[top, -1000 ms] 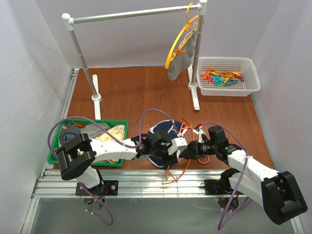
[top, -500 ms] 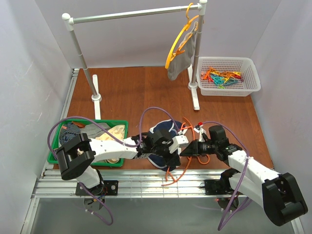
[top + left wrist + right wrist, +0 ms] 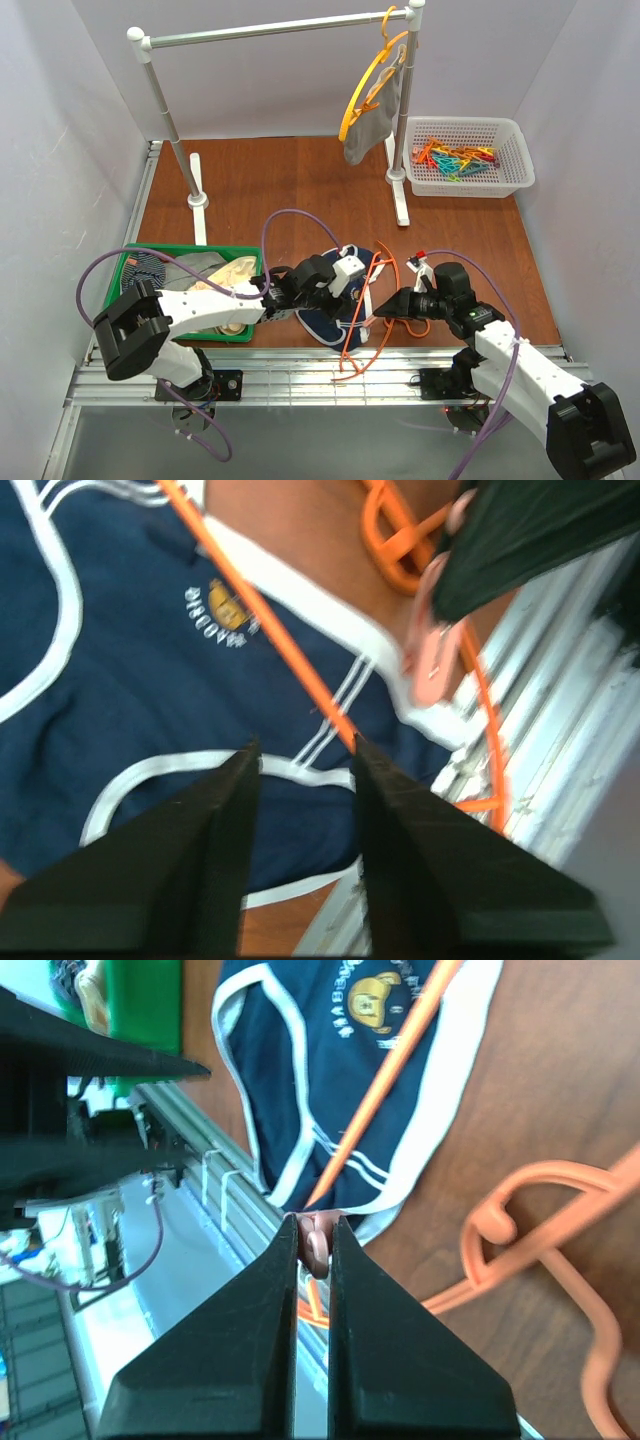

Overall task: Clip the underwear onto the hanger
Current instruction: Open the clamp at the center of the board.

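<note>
Right gripper (image 3: 314, 1222) clenched on pink peg (image 3: 318, 1252); left gripper (image 3: 305, 755) parted, empty, above underwear (image 3: 326, 323), lower centre of top view, hanger (image 3: 270, 630) laid across. Fabric judged soft, light; waistband edge best pinched against thin, springy hanger bar.

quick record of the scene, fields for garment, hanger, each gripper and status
garment: navy blue briefs with white piping, lying flat on the table
hanger: thin red-orange plastic hanger, its bar lying across the briefs
left gripper: open, above the briefs, holding nothing
right gripper: shut on a pink clothes peg, beside the briefs' white edge
status: no peg seen fastened to briefs and hanger
</note>
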`<move>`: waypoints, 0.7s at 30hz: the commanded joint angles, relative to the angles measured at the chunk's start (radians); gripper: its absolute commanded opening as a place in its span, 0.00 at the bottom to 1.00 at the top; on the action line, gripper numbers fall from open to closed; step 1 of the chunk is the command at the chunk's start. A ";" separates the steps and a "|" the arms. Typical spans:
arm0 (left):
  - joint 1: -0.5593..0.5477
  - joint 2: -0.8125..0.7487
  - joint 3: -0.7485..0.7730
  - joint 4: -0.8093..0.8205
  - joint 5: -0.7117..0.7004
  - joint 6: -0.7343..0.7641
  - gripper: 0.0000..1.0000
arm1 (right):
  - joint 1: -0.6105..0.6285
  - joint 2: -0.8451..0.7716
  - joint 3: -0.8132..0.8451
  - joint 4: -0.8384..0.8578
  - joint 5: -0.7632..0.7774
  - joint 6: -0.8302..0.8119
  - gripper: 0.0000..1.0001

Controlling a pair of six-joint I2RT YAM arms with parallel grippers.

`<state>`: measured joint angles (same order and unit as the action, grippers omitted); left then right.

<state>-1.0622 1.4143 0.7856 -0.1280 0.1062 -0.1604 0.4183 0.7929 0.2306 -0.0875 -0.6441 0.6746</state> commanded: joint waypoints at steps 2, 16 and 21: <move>-0.002 0.004 -0.017 -0.059 -0.092 -0.094 0.24 | -0.003 -0.064 -0.005 -0.078 0.092 -0.010 0.01; -0.007 0.089 -0.014 -0.119 0.036 -0.143 0.00 | -0.004 -0.202 -0.088 -0.167 0.136 0.068 0.01; -0.024 0.074 -0.026 -0.122 0.053 -0.159 0.00 | -0.003 -0.306 -0.097 -0.256 0.182 0.097 0.01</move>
<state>-1.0714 1.5337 0.7670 -0.2371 0.1345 -0.3023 0.4183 0.5331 0.1379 -0.2756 -0.5037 0.7437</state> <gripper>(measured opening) 0.001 0.034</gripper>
